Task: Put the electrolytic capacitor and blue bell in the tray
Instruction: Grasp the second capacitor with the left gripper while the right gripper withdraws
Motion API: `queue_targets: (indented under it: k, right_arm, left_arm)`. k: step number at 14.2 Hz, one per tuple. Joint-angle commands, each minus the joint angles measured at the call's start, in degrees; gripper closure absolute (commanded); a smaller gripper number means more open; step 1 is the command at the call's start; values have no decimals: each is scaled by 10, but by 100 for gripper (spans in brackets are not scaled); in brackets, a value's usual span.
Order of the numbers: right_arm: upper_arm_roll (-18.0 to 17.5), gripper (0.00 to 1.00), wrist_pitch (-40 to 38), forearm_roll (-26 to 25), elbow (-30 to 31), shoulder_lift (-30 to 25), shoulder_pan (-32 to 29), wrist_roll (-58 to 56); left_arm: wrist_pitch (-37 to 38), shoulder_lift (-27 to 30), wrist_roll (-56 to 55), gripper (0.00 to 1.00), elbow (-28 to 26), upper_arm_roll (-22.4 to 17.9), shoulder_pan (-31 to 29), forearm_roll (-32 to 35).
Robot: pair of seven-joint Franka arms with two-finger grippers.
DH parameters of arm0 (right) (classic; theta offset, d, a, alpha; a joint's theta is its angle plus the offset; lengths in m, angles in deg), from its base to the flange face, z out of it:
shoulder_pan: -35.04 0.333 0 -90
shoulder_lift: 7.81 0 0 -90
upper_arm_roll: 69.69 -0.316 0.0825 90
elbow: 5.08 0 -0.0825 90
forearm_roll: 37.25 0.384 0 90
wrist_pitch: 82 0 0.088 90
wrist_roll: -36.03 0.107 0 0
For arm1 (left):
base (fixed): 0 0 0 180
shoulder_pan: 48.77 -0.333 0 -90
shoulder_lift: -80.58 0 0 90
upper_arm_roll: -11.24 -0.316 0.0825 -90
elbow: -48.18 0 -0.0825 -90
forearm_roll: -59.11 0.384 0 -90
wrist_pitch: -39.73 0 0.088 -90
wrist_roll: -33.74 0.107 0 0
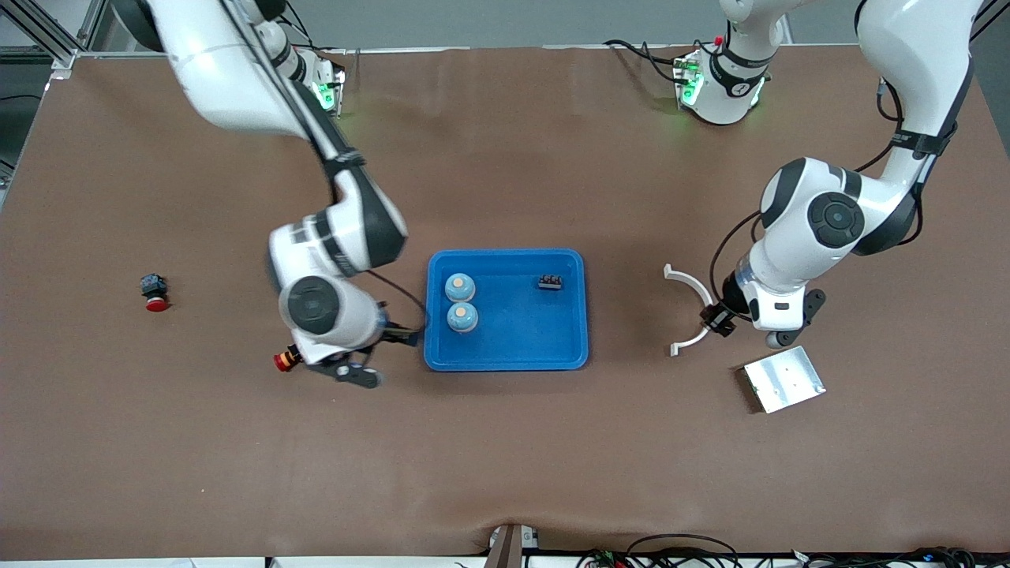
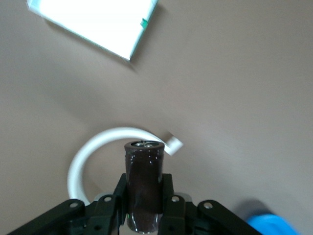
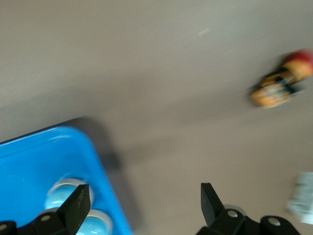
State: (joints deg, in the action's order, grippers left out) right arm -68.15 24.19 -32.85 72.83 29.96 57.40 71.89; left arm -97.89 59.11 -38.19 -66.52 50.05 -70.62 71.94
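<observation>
Electrolytic capacitor (image 2: pixel 144 183) clamped between left gripper (image 2: pixel 145 203) fingers (image 2: pixel 119 193), over table.

Tray (image 1: pixel 506 347) floor: two blue bells (image 1: pixel 460 287) (image 1: pixel 462 317) touching, against the wall at the right arm's end; small black block (image 1: pixel 550 282) near the farther rim — middle and nearer part bare. Right gripper (image 3: pixel 142 203), fingers spread, hangs just beside that wall. Between tray and left gripper (image 2: pixel 145 196) — clamped on the capacitor (image 2: pixel 144 183) — lies a white curved piece (image 1: pixel 689 304); silver plate (image 1: pixel 783 379) nearer the front camera.
</observation>
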Motion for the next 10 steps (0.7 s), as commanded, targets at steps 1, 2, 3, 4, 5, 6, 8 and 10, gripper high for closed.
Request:
queue_targets:
  k: [1, 2, 3, 4, 5, 6, 8, 10]
  right_arm:
    - [-13, 0, -60, -4, 14, -55, -69, -79]
    - [-12, 0, -79, -4, 15, -70, -92, -101]
    - [-12, 0, -88, -5, 28, -88, -117, -117]
    - [-12, 0, -89, -5, 44, -110, -143, -136]
    - [-13, 0, -91, -5, 57, -131, -170, -168]
    - [-13, 0, -102, -4, 60, -148, -197, -207]
    - [-12, 0, -124, -5, 59, -174, -234, -264]
    - [-12, 0, -137, -4, 57, -203, -271, -294]
  left_arm:
    - [13, -25, -113, 100, 41, 7, 47, -12]
    - [13, -29, -147, 100, 50, 6, 61, -11]
    - [13, -34, -177, 100, 60, 6, 67, -8]
    - [12, -38, -202, 100, 69, 6, 72, -7]
    - [13, -45, -227, 100, 77, 6, 87, -8]
    - [13, -49, -252, 100, 84, 5, 97, -8]
    - [30, -72, -327, 100, 116, 4, 112, -4]
    - [69, -99, -379, 100, 154, -7, 152, 23]
